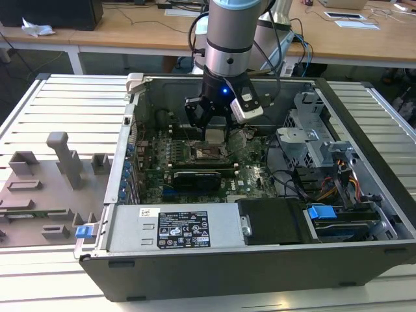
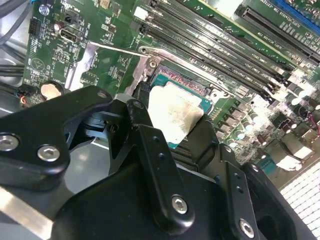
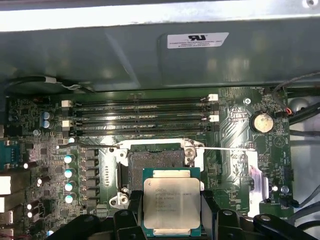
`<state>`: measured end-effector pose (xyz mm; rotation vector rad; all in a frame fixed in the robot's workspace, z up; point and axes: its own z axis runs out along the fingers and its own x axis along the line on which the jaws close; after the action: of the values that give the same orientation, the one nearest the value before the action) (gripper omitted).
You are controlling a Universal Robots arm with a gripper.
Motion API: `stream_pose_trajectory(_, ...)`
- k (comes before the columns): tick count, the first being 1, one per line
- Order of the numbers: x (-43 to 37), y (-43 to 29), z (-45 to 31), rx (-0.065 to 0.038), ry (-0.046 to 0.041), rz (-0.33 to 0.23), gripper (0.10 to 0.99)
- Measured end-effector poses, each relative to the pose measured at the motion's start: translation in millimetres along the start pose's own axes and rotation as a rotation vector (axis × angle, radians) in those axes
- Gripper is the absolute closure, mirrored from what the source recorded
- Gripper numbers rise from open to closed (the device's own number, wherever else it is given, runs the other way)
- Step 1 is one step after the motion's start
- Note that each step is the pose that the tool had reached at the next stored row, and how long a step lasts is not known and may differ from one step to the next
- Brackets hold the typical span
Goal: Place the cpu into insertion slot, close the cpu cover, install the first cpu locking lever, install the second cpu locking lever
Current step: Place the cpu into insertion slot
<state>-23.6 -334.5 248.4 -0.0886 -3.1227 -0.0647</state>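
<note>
Hand (image 1: 214, 132): wide open, holding two opposite edges of the cpu (image 3: 171, 199). Chip is held flat, pale lid up, clear of the board.

Insertion slot (image 3: 155, 165): open, dark centre bare, nothing seated. In both wrist views the cpu hangs near it and overlaps one rim, not squared over it.

Risks, as judged:
- Chip lowered while offset or rotated: a corner lands on the grey rim or socket contacts and bends them.
- Only the edges are pinched, so a slight tilt could let the chip slip and drop crooked.
- Thin lever rod (image 3: 225, 148) runs along the far side of the slot, with memory slots (image 3: 140, 117) just beyond. A black finger could snag there.
- Position of the cpu cover: cannot tell.

Containers, reading the open case (image 1: 260, 276) as a dial in the exterior view:
- 10 o'clock: motherboard (image 1: 253, 172) with the slot.
- 7 o'clock: power supply (image 1: 169, 227).
- 2 to 4 o'clock: drive cage (image 1: 312, 140) and loose cables.

Case sits on a slatted counter (image 1: 71, 104). A grey fixture board (image 1: 39, 195) lies off its 9 o'clock side.
</note>
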Motion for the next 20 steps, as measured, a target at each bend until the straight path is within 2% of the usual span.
stream_pose_trajectory(6,0.0,0.0,0.2,-0.002,-0.0038,0.095,0.541)
stream_pose_trajectory(20,0.0,-0.1,1.2,-0.004,-0.0084,0.206,0.541)
